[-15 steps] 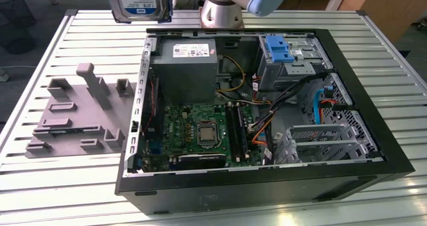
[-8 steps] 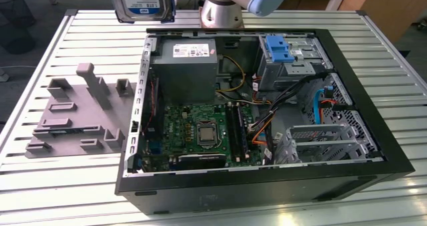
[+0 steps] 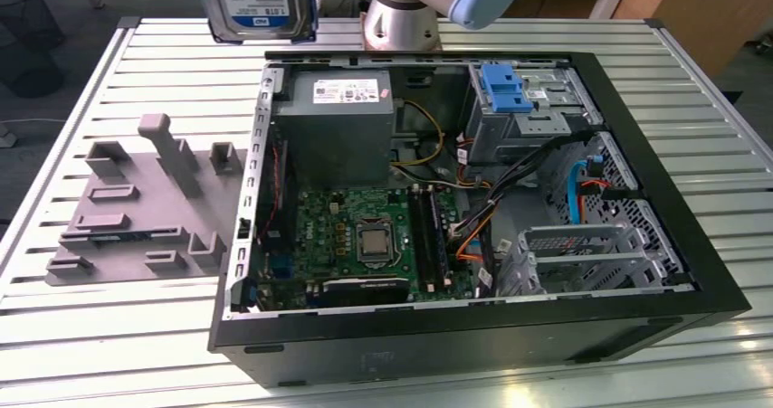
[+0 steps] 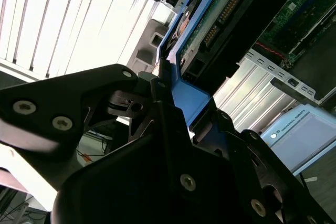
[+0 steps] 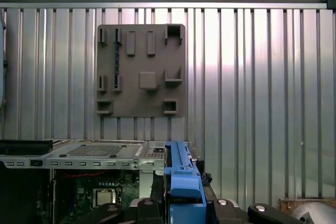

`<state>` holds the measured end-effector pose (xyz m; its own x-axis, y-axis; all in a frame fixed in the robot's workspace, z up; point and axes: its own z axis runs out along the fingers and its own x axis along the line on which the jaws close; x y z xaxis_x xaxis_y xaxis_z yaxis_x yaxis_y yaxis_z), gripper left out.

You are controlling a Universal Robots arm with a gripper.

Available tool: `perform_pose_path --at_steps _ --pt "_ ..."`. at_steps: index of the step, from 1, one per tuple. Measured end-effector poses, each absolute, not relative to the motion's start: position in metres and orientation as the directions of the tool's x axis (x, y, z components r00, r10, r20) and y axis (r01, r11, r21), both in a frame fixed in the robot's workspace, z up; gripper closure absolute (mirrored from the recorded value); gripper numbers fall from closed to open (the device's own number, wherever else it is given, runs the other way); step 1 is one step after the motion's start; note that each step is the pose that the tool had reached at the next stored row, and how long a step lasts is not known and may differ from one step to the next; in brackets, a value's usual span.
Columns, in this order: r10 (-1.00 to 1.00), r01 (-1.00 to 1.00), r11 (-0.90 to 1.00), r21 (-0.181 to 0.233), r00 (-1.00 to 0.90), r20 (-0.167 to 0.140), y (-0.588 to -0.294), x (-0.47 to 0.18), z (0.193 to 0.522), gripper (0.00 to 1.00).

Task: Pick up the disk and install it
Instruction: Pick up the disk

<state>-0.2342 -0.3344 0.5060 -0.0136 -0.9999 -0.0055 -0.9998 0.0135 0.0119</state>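
Gripper (image 5: 184, 195) is clamped on the blue-framed disk (image 3: 260, 5), jaws nearly closed.

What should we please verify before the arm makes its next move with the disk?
1. Grasp: ok. The end effector is shut on the blue carrier of the disk.
2. Height: ok. The disk hangs above the slatted table in the exterior view.
3. Case access: ok. The case lies open, its inside exposed.
4. Disk lined up with a bay: not ok. It is near the case's far corner at the exterior view's left, away from the metal cage.
5. Path into the cage: cannot tell. The cables run right beside it.
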Motion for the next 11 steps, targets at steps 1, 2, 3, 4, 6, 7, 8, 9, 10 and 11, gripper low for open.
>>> perform_pose_path --at_steps 1,2,3,4,6,7,8,9,10,11 --pt "-1.000 -1.000 0.014 0.012 -0.014 -0.005 -0.336 -0.234 0.506 0.63" --pt "-1.000 -1.000 0.014 0.012 -0.014 -0.005 -0.337 -0.234 0.506 0.63" --pt "-1.000 -1.000 0.014 0.012 -0.014 -0.004 -0.338 -0.234 0.506 0.63" --pt "-1.000 -1.000 0.014 0.012 -0.014 -0.004 -0.340 -0.234 0.506 0.63" --pt "-1.000 -1.000 0.014 0.012 -0.014 -0.002 -0.343 -0.234 0.506 0.63" --pt "-1.000 -1.000 0.014 0.012 -0.014 -0.002 -0.344 -0.234 0.506 0.63" --pt "-1.000 -1.000 0.014 0.012 -0.014 -0.001 -0.346 -0.234 0.506 0.63" --pt "-1.000 -1.000 0.014 0.012 -0.014 -0.002 -0.346 -0.234 0.506 0.63" --pt "-1.000 -1.000 0.014 0.012 -0.014 -0.001 -0.346 -0.234 0.506 0.63" --pt "-1.000 -1.000 0.014 0.012 -0.014 -0.001 -0.346 -0.234 0.506 0.63"
